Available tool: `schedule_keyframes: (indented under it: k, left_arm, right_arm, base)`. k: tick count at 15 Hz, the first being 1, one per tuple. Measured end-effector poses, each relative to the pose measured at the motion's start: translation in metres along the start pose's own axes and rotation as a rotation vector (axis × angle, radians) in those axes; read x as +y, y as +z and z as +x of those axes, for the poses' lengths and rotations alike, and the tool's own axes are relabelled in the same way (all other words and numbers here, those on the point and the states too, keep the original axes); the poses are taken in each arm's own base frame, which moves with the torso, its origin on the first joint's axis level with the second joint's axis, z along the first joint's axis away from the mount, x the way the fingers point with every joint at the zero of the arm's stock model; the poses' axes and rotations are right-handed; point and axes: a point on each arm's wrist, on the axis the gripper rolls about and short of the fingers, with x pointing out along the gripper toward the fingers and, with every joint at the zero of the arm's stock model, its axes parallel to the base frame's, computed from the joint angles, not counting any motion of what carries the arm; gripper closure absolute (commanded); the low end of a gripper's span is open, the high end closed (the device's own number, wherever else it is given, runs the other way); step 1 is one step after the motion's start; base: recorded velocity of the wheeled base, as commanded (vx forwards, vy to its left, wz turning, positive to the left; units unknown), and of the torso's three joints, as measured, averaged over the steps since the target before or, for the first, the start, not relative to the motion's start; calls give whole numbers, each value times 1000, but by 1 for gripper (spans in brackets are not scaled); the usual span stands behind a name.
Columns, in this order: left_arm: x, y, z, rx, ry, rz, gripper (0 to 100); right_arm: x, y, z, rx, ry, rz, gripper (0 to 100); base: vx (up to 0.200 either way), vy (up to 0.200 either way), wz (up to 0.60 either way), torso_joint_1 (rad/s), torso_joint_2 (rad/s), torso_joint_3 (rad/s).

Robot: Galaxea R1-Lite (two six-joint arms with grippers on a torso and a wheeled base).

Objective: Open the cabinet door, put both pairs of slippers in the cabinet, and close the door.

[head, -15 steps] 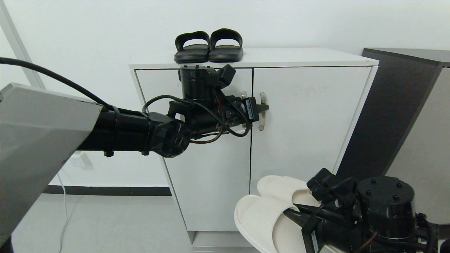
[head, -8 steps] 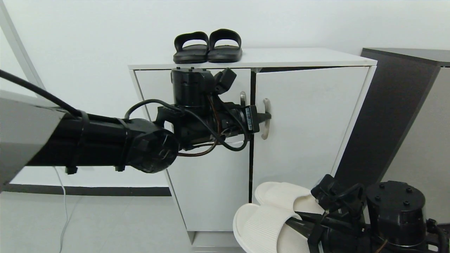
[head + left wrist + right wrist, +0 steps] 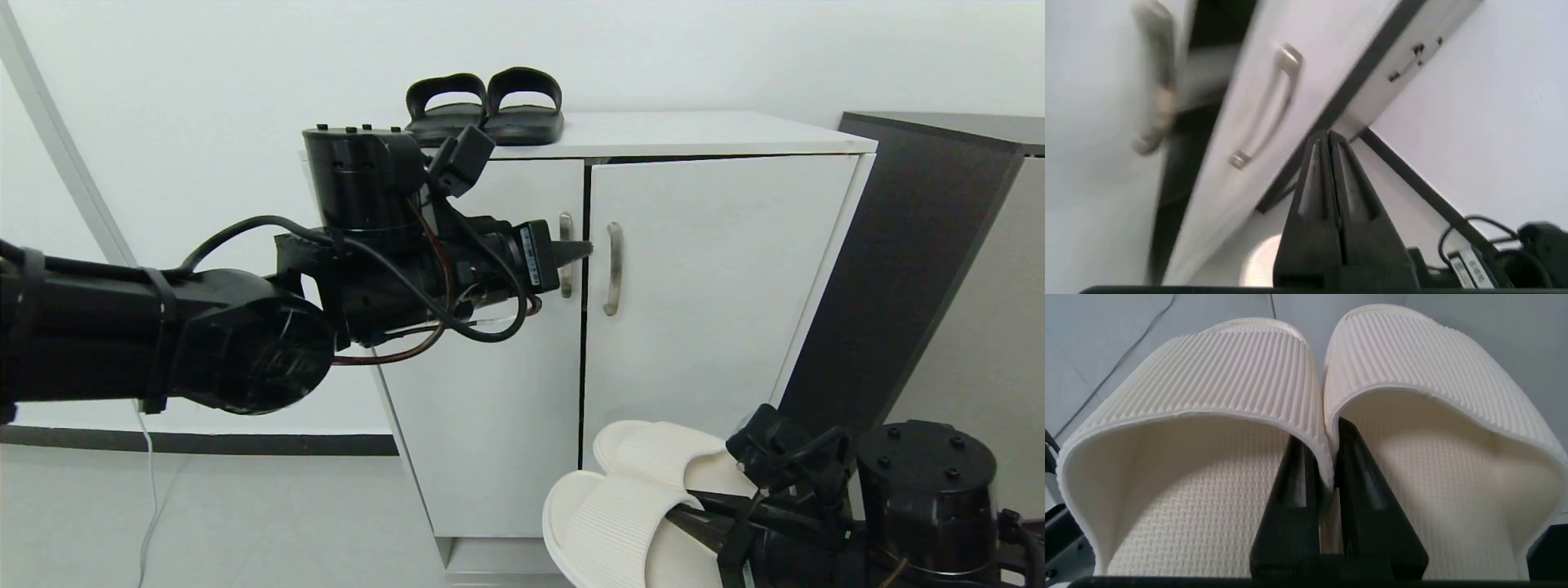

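Cabinet top (image 3: 694,131) bears black slippers (image 3: 486,110) — left pincer (image 3: 575,249) together, right pincer (image 3: 1323,453) clamping white slippers (image 3: 620,506)

The cabinet (image 3: 702,327) is smooth, matt white board, laminate by the look of it. Its two handles (image 3: 613,268) are brushed metal with a soft satin sheen. The black slippers (image 3: 486,110), at 12 o'clock in the head view, look matt and rubbery. The white slippers (image 3: 620,506), at 5 o'clock, seem soft and foam-like, with finely ribbed straps and pebbled footbeds. The left gripper (image 3: 581,248) and right gripper (image 3: 1324,461) are matt black plastic. The floor (image 3: 245,523) is smooth grey, faintly glossy.
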Motion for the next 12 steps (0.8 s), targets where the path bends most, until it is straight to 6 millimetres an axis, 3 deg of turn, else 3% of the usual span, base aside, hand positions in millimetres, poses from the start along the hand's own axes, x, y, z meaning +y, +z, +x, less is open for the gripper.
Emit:
schedule_keyframes:
  k: [6, 12]
  left_arm:
    - [19, 15, 12, -52, 33, 10, 100]
    - [32, 23, 39, -94, 68, 0, 100]
  right_arm:
    - [0, 0, -1, -4, 0, -1, 100]
    - [0, 1, -2, -4, 0, -2, 100]
  base:
    - [0, 0, 0, 0, 0, 0]
    - [0, 0, 0, 0, 0, 0]
